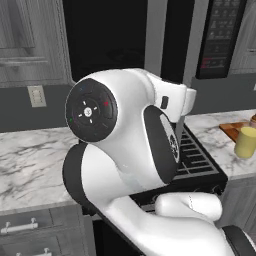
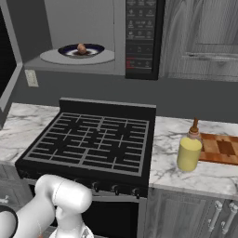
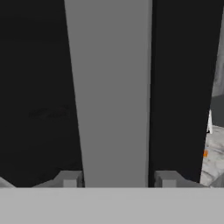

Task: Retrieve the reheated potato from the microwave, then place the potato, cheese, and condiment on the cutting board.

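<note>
Gripper (image 3: 117, 179) parted astride the microwave's (image 2: 93, 37) grey door strip; potato (image 2: 81, 48) inside, right base view.

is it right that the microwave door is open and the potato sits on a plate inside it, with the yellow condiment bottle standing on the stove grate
Not quite. The condiment bottle stands on the marble counter to the right of the stove, beside the cutting board, not on the grate. The right base view shows this. The rest holds: the microwave is open and the potato sits on a plate inside.
</note>
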Tool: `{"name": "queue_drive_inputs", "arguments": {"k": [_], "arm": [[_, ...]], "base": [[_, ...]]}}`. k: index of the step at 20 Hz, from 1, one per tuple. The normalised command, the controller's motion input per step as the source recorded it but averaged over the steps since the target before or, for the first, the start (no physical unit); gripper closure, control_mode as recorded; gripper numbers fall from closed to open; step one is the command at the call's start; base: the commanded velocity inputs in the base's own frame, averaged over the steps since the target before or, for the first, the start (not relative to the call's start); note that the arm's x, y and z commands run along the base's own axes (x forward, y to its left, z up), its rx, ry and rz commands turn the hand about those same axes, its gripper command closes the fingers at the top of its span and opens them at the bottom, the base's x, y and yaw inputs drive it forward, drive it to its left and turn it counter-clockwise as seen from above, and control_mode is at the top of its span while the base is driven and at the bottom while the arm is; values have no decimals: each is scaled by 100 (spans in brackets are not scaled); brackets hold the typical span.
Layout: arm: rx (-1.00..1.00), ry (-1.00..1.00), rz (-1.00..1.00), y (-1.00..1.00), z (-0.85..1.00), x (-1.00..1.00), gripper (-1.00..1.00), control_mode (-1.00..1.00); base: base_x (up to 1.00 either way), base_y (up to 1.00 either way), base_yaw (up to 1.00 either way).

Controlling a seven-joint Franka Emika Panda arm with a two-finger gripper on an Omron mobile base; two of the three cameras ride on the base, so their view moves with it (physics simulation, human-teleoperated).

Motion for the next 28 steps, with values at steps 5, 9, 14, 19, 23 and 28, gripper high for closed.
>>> {"name": "queue_drive_inputs", "arguments": {"k": [5,9,14,19,23,28], "arm": [[1,-4,0,-3,0,-57,-100,-100],[5,0,1,-16,0,-53,-100,-100],[13,1,14,-39,1,-38,-100,-100],[25,2,25,-53,1,-17,-100,-100],[33,0,31,-49,0,-11,-100,-100],[43,8,18,-46,0,9,-100,-100]], "base": [[0,0,0],[0,0,0],[0,0,0],[0,0,0],[0,0,0],[0,0,0]]}}
